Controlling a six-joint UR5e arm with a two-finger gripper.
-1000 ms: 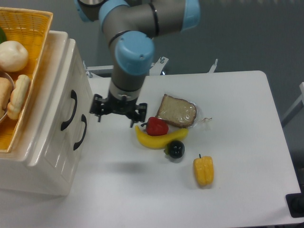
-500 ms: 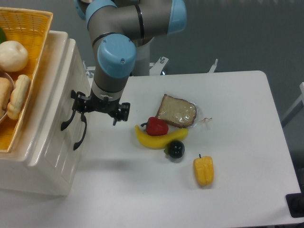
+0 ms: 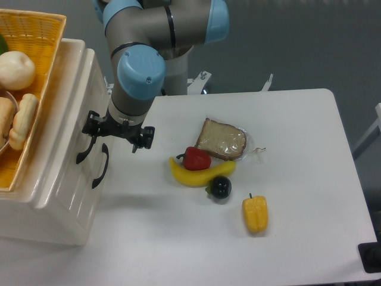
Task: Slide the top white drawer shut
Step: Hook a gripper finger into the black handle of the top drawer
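The cabinet (image 3: 59,179) is set at the table's left edge, the top white drawer (image 3: 80,128) forming its upper front. The gripper (image 3: 114,132) is held against that front, presumably for pushing. Nothing is seen grasped; the jaws are wide open. The food (image 3: 202,167) is left well apart.

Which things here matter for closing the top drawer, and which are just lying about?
Job: glossy cream-white top drawer with its curved black handle; black two-finger tool.

Lying about: yellow wicker basket, sliced bread in plastic, red pepper, yellow banana, dark round fruit, yellow pepper.
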